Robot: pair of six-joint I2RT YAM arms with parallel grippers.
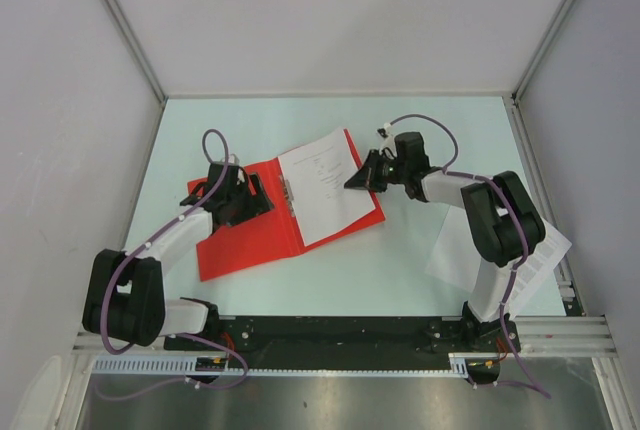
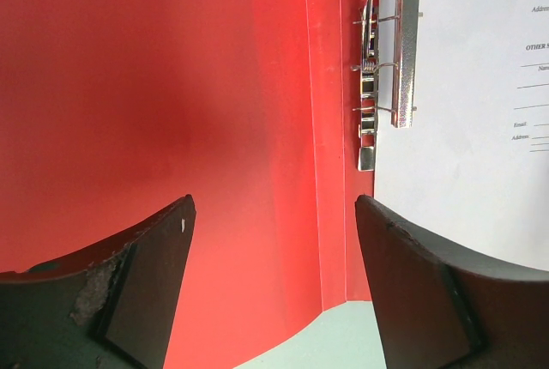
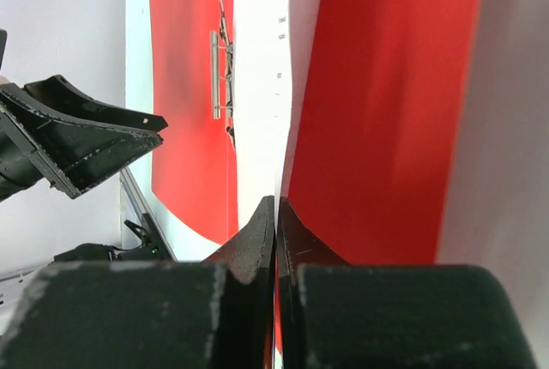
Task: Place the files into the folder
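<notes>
The right gripper (image 1: 362, 176) is closed tight, fingers pressed flat together, its tip at the 3 o'clock edge of the open folder (image 1: 240, 246). From the wrist view I cannot tell whether it pinches the edge of the top sheet (image 1: 326, 196) or only touches it. The left gripper (image 1: 236, 196) hangs wide open and empty over the folder's left cover, red plastic showing between its fingers. My guess is the step in hand is settling that sheet onto the right half. Done well, the right arm would nudge the paper gently toward 9 o'clock so its punched edge meets the metal clip (image 2: 401, 60) squarely without buckling. The left gripper would then come down on the cover so the folder doesn't skate across the bench (image 1: 400, 272). From the right gripper, the seated sheet lies just at 9 o'clock, touching or nearly so. The clip sits at 3 o'clock from the left gripper, near the spine. More files (image 1: 447, 250) lie on the bench at about 4 o'clock from the right gripper, partly under that arm, well apart from the folder and not yet in.
</notes>
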